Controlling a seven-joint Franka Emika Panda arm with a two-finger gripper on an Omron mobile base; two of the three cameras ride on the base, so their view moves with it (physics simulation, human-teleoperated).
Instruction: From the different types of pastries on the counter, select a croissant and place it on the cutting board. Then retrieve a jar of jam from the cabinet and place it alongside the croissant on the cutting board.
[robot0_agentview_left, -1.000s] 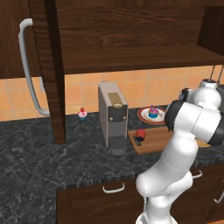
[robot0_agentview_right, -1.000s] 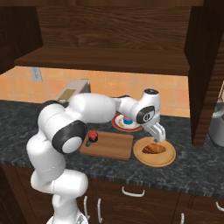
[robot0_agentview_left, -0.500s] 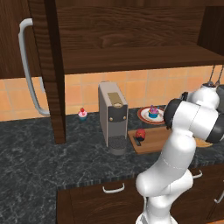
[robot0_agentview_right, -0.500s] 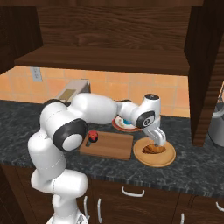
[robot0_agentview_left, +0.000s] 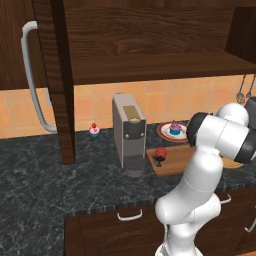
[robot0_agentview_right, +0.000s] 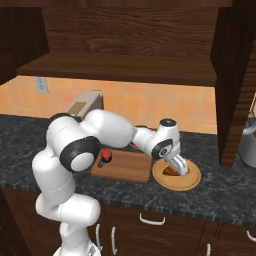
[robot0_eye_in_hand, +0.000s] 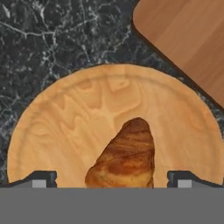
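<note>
The golden-brown flaky croissant (robot0_eye_in_hand: 124, 159) lies on a round pale wooden plate (robot0_eye_in_hand: 65, 127), which sits on the dark marbled stone surface (robot0_eye_in_hand: 52, 39). From the camera on the hand, the pastry sits between the two dark finger tips of the pincer (robot0_eye_in_hand: 113, 179), directly beneath it. Its long axis runs away from the camera, tapering to a point toward the plate's far rim, so it lies crosswise to the line between the tips. The tips stand wide apart, one on either side of the pastry, with clear gaps and nothing gripped.

The rectangular light wooden cutting board (robot0_agentview_right: 123, 165) lies just beside the plate, toward the robot's left, with a small red object (robot0_agentview_right: 105, 155) resting on its far end.

In the right base view, the white arm reaches out low across the board, its wrist bent downward so the pincer (robot0_agentview_right: 178, 169) points at the plate (robot0_agentview_right: 187, 181). A straight descent and closing looks like the next need.
</note>
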